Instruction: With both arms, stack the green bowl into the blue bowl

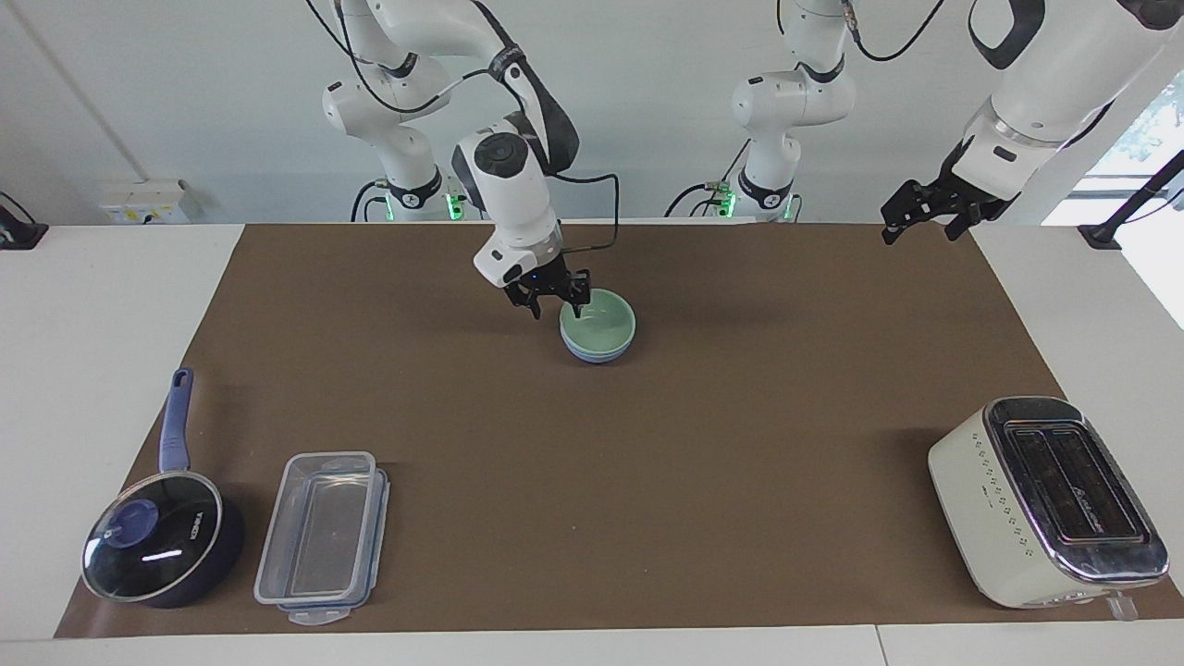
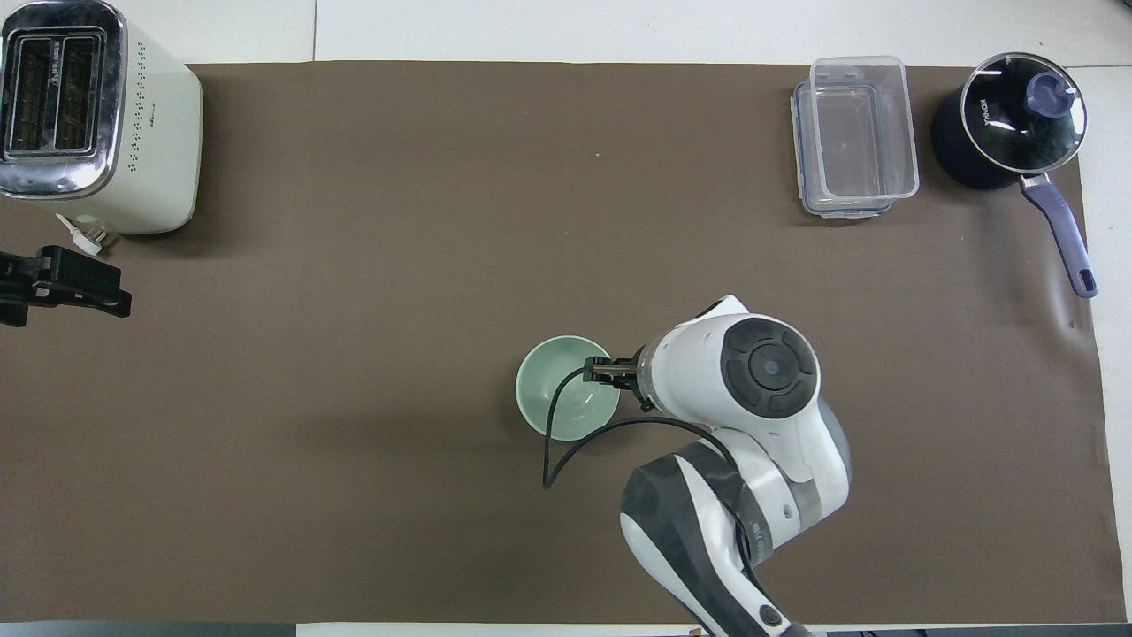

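The green bowl (image 1: 598,324) sits level inside the blue bowl (image 1: 599,353) on the brown mat; only the blue bowl's outer wall shows under it. In the overhead view the green bowl (image 2: 566,398) hides the blue one. My right gripper (image 1: 556,305) is open just above the green bowl's rim on the side toward the right arm's end, one finger over the inside, one outside; it also shows in the overhead view (image 2: 610,372). My left gripper (image 1: 922,220) is open and empty, held high over the mat's edge at the left arm's end, waiting (image 2: 88,287).
A cream toaster (image 1: 1045,499) stands far from the robots at the left arm's end. A clear plastic container (image 1: 321,536) and a dark blue lidded saucepan (image 1: 157,541) stand far from the robots at the right arm's end.
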`<state>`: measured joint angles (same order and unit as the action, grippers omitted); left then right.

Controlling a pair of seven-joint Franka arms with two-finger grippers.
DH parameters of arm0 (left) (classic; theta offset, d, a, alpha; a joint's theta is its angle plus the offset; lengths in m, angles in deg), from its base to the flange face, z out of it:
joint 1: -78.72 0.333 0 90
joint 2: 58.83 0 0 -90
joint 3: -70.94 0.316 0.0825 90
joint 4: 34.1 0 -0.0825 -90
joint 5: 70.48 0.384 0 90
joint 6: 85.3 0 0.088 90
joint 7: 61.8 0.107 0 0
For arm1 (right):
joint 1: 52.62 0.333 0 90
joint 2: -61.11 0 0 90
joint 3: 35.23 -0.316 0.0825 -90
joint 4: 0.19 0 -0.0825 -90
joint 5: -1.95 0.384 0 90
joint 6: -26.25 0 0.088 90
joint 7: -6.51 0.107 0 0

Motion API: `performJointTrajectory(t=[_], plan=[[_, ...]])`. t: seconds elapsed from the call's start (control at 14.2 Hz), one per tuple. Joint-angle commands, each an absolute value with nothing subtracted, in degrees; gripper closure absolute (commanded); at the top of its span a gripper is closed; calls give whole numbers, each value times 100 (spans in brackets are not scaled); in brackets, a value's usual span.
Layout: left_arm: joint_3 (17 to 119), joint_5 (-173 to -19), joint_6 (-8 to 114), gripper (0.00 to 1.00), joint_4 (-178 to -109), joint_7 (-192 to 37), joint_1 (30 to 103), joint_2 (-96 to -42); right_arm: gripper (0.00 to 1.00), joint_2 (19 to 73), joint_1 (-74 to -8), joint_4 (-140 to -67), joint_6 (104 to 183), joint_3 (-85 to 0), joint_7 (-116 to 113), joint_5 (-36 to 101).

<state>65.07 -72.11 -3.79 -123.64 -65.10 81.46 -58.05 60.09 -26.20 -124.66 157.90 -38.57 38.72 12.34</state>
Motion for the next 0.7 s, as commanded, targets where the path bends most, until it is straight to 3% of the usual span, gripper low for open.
performJointTrajectory(t=[0.0,0.28,0.63], plan=[[6426,-7241,-496,0,-12305,-6496,8215,-5786,0,6654,-3326,-12482,15441,-3866,3701,1083],[6417,-7241,-655,0,-12173,-6496,8215,-5830,0,6762,-4547,-11605,14203,-3866,2956,978],[6408,-7250,-690,0,-12155,-6487,8206,-5830,0,6604,-5314,-10481,13052,-3866,2084,477]])
